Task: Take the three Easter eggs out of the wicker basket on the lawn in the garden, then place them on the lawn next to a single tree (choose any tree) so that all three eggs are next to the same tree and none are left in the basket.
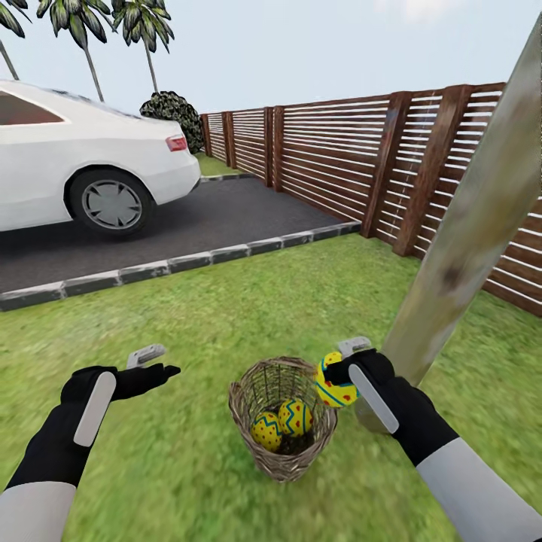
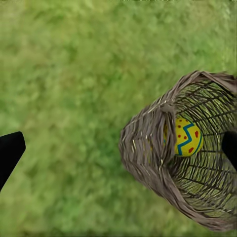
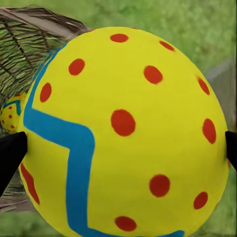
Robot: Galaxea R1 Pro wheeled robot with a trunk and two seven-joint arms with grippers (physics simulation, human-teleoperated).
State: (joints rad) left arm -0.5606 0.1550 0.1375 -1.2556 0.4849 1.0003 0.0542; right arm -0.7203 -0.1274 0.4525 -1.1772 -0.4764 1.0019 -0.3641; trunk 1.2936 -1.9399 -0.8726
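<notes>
Outdoors, the lawn [image 1: 188, 301] runs from the robot's arms up to a stone kerb [image 1: 173, 263], with a dark driveway [image 1: 226, 214] beyond it, a slatted wooden fence [image 1: 331, 154] behind, and a white car [image 1: 83, 154] parked on the asphalt. Close on the right a pale tree trunk [image 1: 470, 226] leans across the head view. The wicker basket [image 1: 252, 444] sits on the grass just beside the trunk's foot, with two Easter eggs [image 1: 282, 425] lying inside it. The right gripper [image 1: 342, 373] hovers over the basket's rim on the tree side, its jaws pinching a third egg [image 1: 331, 388] that hides much of the basket in the right wrist view. The left gripper [image 1: 154, 361] hangs over bare grass, well apart from the basket; its jaws look spread, though only the fingertips [image 2: 10, 150] show clearly
</notes>
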